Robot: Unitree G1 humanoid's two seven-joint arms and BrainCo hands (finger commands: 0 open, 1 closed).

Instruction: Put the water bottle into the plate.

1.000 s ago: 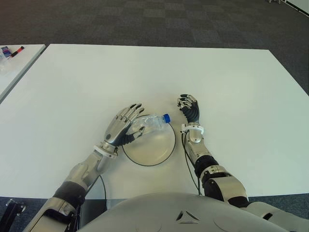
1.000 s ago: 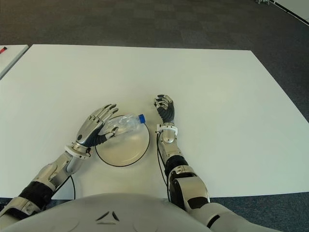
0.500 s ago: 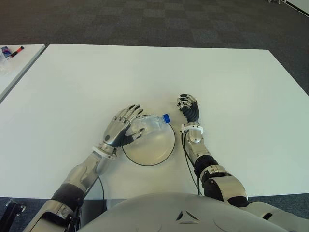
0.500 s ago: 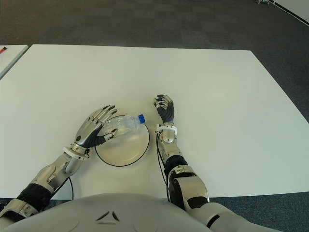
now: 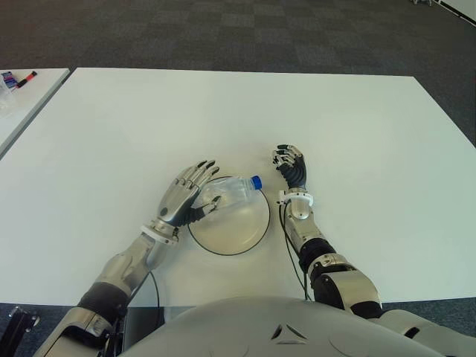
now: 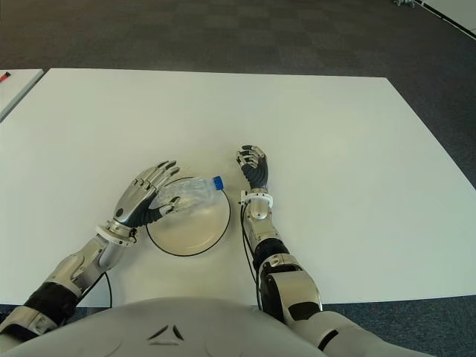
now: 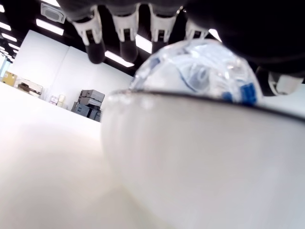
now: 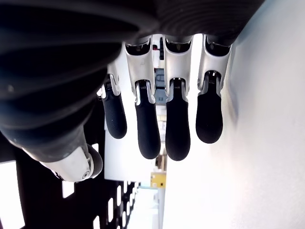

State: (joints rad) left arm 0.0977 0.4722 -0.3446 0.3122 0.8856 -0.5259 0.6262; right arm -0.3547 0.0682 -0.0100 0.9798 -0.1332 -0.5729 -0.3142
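Note:
The clear water bottle point(image 5: 229, 191) lies on its side across the far left part of the round plate point(image 5: 239, 232), its blue cap point(image 5: 255, 181) pointing right. My left hand point(image 5: 184, 196) is open just left of the bottle, fingers spread beside its base and not closed around it. In the left wrist view the bottle point(image 7: 198, 69) shows over the plate's rim point(image 7: 190, 138), with the fingertips point(image 7: 95, 45) apart from it. My right hand point(image 5: 291, 165) is idle just right of the plate, its fingers point(image 8: 177, 129) relaxed and holding nothing.
The white table point(image 5: 357, 126) spreads wide around the plate. A second table corner at the far left carries a red marker point(image 5: 26, 77). A thin black cable point(image 5: 287, 249) runs along my right forearm. Dark carpet lies beyond the far edge.
My left hand has drawn slightly back and left from the bottle. The bottle lies unchanged on the plate. The right hand has not moved.

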